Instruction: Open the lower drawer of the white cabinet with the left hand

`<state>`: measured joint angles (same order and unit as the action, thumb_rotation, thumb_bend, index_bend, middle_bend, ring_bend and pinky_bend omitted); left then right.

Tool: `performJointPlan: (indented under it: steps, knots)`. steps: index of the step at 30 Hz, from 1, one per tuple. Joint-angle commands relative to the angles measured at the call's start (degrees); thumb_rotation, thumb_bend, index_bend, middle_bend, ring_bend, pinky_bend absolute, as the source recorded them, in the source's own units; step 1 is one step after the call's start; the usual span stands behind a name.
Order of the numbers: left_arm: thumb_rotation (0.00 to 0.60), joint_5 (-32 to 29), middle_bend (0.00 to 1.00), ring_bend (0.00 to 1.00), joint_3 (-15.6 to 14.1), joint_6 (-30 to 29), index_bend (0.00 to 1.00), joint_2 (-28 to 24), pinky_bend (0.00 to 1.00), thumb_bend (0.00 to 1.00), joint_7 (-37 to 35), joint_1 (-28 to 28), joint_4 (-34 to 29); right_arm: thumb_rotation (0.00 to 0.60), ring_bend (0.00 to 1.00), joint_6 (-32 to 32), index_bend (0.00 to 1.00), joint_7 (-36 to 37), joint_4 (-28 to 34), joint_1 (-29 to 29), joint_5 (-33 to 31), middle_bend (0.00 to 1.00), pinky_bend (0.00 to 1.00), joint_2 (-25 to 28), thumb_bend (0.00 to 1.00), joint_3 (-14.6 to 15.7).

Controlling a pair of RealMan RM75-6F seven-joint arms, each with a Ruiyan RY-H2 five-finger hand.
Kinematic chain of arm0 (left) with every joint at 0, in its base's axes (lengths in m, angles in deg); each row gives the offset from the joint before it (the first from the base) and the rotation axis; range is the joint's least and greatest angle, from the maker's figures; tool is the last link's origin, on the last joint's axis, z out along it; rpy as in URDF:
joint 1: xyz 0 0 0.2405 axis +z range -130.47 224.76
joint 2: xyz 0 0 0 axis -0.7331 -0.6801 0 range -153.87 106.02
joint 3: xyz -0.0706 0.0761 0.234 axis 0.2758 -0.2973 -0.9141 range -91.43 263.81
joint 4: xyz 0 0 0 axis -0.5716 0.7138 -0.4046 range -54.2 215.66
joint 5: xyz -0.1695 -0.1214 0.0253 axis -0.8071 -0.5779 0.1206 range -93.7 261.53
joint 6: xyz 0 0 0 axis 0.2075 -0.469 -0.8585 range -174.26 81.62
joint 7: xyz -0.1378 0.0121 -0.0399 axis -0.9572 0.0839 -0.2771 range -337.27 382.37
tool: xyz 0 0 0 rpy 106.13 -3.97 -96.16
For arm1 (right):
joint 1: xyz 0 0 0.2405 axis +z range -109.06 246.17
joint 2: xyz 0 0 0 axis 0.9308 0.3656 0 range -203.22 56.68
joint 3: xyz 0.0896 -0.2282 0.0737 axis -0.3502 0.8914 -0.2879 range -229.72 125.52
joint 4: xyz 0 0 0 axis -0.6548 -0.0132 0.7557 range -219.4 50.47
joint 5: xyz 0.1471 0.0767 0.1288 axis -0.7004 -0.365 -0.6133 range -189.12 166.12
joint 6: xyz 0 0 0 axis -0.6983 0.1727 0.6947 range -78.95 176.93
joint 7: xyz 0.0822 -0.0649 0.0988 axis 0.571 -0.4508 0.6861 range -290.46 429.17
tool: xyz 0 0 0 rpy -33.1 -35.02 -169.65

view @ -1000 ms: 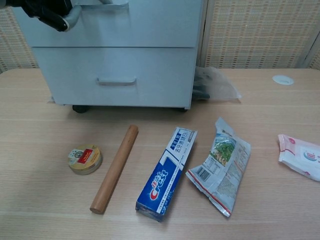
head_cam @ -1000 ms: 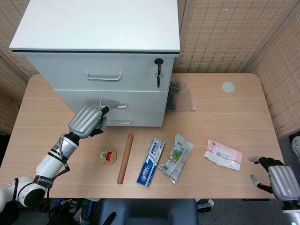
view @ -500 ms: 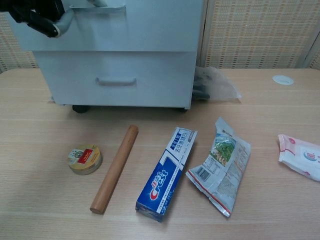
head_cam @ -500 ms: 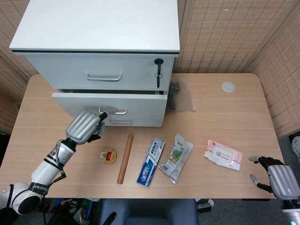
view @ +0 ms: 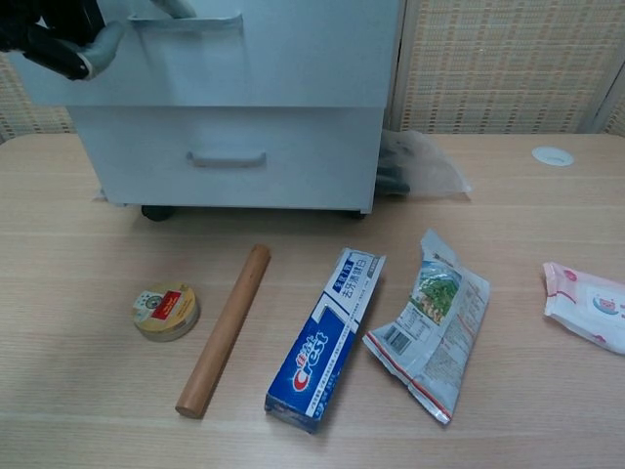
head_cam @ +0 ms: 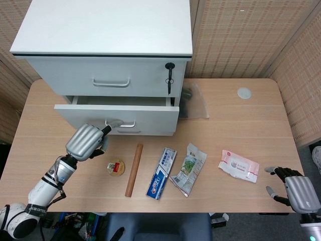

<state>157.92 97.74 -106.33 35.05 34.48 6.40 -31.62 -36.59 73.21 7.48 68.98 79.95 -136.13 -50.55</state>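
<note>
**Middle drawer drawn out, left hand at its handle**

The light wooden table (head_cam: 235, 145) carries a white three-drawer metal cabinet (head_cam: 108, 47) at its rear left. The middle drawer (head_cam: 118, 114) stands pulled partly out, its interior gap showing along the top edge in the head view. The lowest drawer (view: 229, 156) sits flush with the cabinet body, its silver handle (view: 227, 158) untouched. A black key (head_cam: 170, 75) hangs from the lock at the top right of the cabinet front.

The left hand (head_cam: 86, 141) is at the middle drawer's handle (view: 186, 19), fingers hooked up toward its left end; whether they actually clamp the bar cannot be told. The right hand (head_cam: 296, 190) hangs off the table's near right corner, fingers apart and holding nothing.

A crumpled clear plastic bag (view: 422, 168) lies against the cabinet's right side. Along the table front, from right to left: a pink-and-white wet-wipes pack (head_cam: 238, 165), a green-printed snack pouch (view: 433, 322), a blue toothpaste box (view: 327, 339), a wooden rolling pin (view: 225, 328) and a small round yellow tin (view: 166, 311). A small white round lid (head_cam: 244, 93) sits well apart at the far right.
</note>
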Motion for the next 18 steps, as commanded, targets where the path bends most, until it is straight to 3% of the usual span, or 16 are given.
performJointPlan:
  steps: [1, 18]
  knots:
    - [0.600, 0.6, 0.97, 1.00, -0.4, -0.2, 0.16, -0.1, 1.00, 0.76, 0.1, 0.3, -0.3, 0.600, 0.36, 0.0, 0.34, -0.1, 0.1, 0.0, 0.0, 0.41, 0.41, 0.0, 0.25, 0.0]
    - [0.600, 5.9, 0.96, 1.00, -2.6, -2.2, 0.16, -1.5, 1.00, 0.76, 1.3, 2.5, -3.6, 0.600, 0.36, 0.3, 0.34, -0.4, 0.4, 0.2, -0.1, 0.41, 0.41, 0.1, 0.25, -0.1]
